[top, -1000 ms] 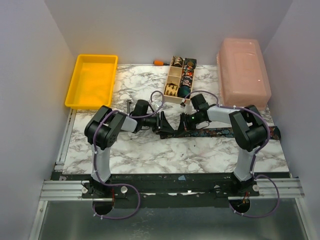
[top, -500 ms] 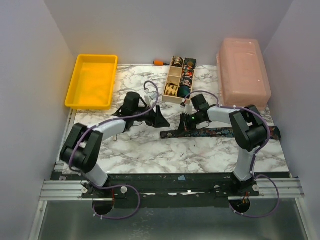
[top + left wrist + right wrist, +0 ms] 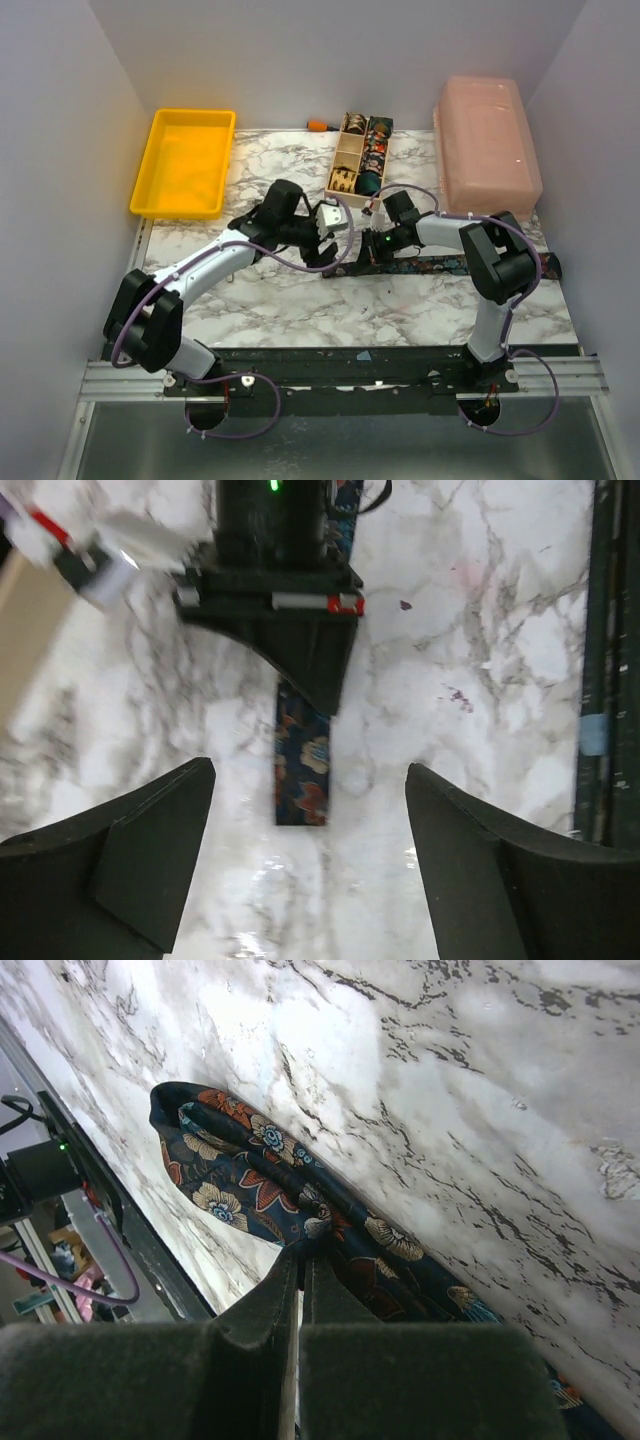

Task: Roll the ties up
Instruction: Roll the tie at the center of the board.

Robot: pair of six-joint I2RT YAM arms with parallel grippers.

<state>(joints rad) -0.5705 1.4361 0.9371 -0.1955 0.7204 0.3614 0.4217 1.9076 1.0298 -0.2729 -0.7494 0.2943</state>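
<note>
Top external view showed one floral tie (image 3: 450,264) flat on the worktop (image 3: 300,300), with two claws there: left claw (image 3: 310,780) spread apart, right claw (image 3: 300,1260) clamped on its fabric.

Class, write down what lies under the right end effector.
The dark floral tie, lying on the marble table and pinched by the shut right end effector. Its end sticks out beyond the tips. The stretch directly beneath them is hidden.
</note>
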